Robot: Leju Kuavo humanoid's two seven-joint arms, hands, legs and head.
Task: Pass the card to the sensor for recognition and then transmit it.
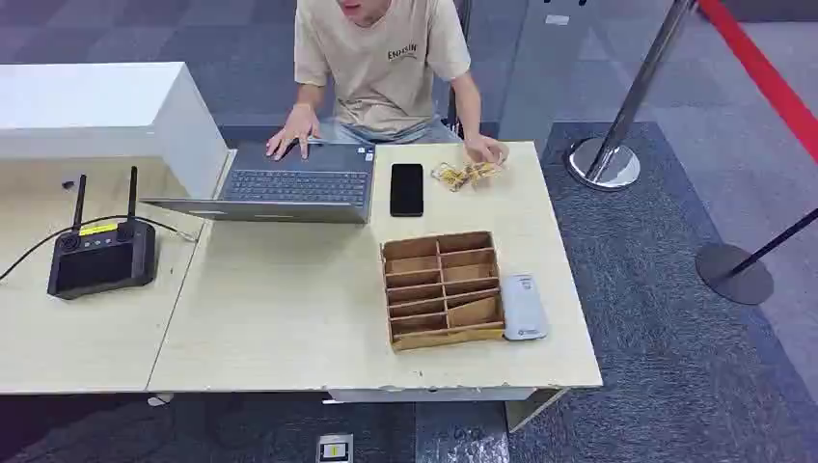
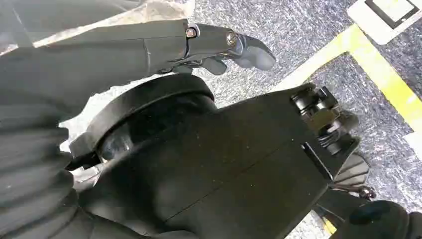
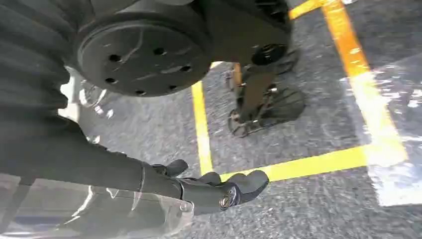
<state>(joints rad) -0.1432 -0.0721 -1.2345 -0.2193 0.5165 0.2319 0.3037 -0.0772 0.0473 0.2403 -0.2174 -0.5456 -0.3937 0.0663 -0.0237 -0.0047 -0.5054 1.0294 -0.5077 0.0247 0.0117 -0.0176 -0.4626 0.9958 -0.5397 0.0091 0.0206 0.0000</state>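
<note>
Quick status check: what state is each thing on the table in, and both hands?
laptop: lid open, person's hand on it
phone: flat, screen dark
cardboard organizer: upright; compartments look empty
sensor: flat beside the organizer, untouched
left hand: hanging over the floor, holds nothing
right hand: hanging over the floor, holds nothing

cardboard organizer [image 1: 443, 288] matt | phone [image 1: 406, 189] glossy | table [image 1: 289, 309] smooth wood-look

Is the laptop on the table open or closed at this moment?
Open. In the head view the laptop shows its keyboard facing up, and a person's hand rests on it.
</note>
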